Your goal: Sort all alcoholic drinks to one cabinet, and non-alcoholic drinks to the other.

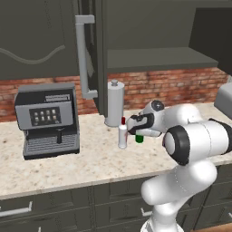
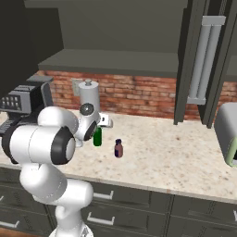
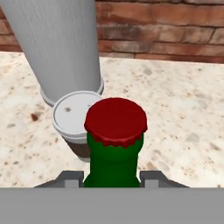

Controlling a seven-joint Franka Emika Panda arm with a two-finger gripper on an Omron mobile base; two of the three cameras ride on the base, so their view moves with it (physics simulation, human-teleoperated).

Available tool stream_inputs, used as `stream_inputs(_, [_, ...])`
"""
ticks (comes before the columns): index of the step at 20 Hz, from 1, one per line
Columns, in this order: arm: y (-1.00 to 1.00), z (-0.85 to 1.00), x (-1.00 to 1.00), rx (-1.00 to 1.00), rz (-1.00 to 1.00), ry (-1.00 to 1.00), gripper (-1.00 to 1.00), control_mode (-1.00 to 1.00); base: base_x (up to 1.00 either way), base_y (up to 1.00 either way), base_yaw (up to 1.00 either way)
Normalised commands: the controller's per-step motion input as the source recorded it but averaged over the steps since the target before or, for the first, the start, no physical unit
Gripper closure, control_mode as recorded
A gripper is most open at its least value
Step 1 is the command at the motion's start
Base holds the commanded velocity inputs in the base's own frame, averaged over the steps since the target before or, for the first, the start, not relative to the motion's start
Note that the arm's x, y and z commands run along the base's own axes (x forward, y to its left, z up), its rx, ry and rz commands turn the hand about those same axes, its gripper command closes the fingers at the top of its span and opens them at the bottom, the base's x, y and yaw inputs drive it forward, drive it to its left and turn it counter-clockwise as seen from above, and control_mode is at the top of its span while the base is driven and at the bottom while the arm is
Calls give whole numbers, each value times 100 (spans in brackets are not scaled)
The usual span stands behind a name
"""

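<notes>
Green bottle (image 3: 114, 164) with its red crown cap stands on the counter (image 1: 90, 163) between the claw (image 3: 111, 178) fingers, which sit narrow against its neck; the coffee cup (image 3: 74, 122) and grey paper towel roll (image 1: 114, 103) stand just behind, toward the back edge

Green bottle (image 3: 114, 164) glossy, maybe glass; paper towel roll matt; counter (image 3: 183, 113) speckled stone
</notes>
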Motion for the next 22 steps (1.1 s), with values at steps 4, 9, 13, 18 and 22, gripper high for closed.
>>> stream_inputs(4, [-2, 25, -15, -1, 0, -8, 100, -100, 0, 0, 0])
stream_inputs(9, [-5, 65, -1, -3, 0, -4, 100, -100, 0, 0, 0])
stream_inputs(13, [0, 89, 0, -4, 0, 6, 100, -100, 0, 0, 0])
stream_inputs(18, [-1, 81, 0, -3, 0, 6, 100, -100, 0, 0, 0])
stream_inputs(22, [-4, 66, -2, 0, 0, 3, 100, -100, 0, 0, 0])
